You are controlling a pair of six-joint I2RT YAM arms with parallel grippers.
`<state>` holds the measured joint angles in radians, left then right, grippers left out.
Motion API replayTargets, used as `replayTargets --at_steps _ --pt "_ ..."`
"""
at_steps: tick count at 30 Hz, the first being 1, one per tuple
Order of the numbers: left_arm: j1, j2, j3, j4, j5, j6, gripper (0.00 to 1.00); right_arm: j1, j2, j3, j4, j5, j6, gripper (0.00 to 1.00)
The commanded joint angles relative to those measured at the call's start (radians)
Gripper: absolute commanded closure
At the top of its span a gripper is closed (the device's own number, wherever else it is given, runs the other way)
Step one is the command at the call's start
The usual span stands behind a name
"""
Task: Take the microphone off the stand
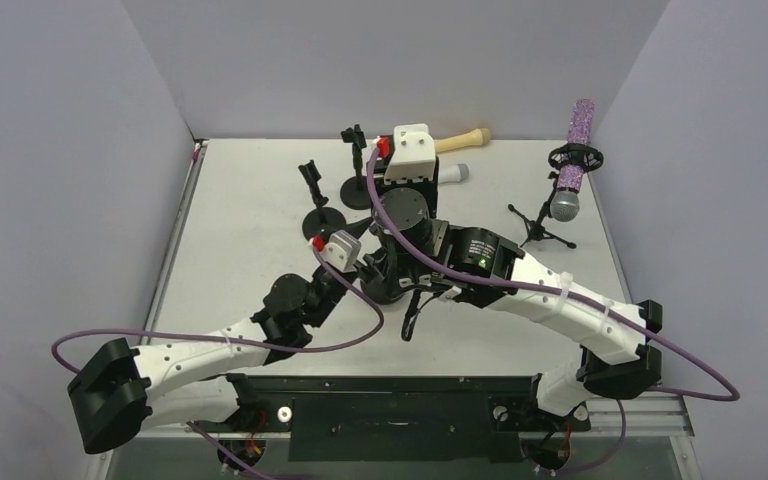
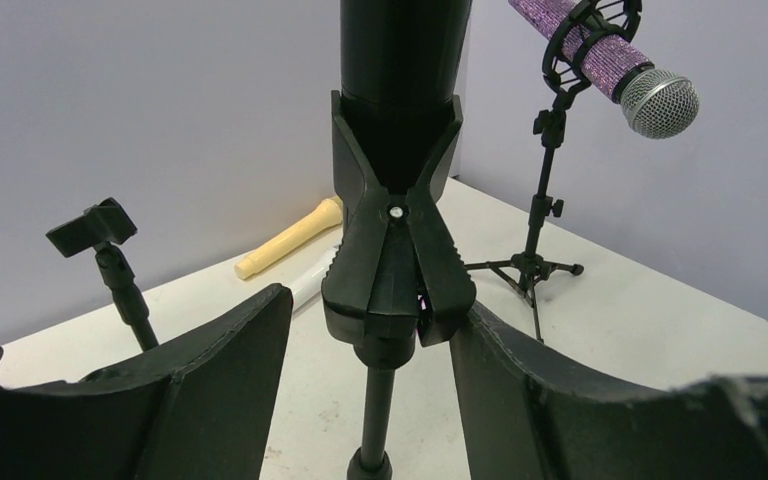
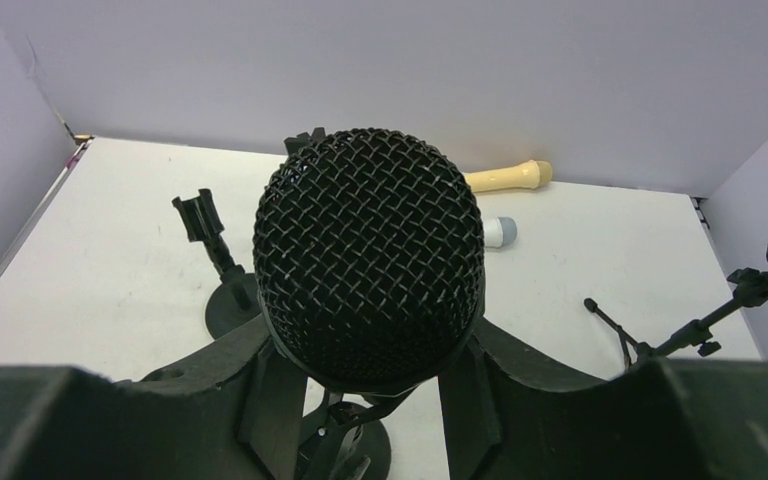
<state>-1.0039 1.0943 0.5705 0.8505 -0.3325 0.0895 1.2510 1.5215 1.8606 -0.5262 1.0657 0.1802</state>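
Grips the black microphone, seated in the clip of its stand on the counter, just under the mesh head with the clenched right end effector. Brackets that clip with the released left end effector, fingers apart on either side.

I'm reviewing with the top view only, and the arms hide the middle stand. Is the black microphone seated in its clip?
Observer: Yes. The left wrist view shows the black microphone seated in the clip.
Operator: What is the right pincer doing?
Observer: In its wrist view, the right pincer appears closed on the microphone just under the mesh head.
Operator: And the left one?
Observer: The left pincer stands open around the clip's handles, with a gap on one side.
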Motion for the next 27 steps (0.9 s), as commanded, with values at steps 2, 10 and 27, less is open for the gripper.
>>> replayTargets --at_steps 2,10,27 --pt "0.011 0.007 -0.034 0.152 0.000 0.006 0.46 0.006 -0.007 0.074 0.029 0.067 0.014 1.00" --pt "0.011 -0.003 -0.061 0.234 0.032 0.011 0.44 0.005 0.008 0.082 0.020 0.071 0.019 1.00" --pt "0.011 0.002 -0.075 0.275 0.052 0.007 0.36 -0.002 0.015 0.084 0.005 0.071 0.034 1.00"
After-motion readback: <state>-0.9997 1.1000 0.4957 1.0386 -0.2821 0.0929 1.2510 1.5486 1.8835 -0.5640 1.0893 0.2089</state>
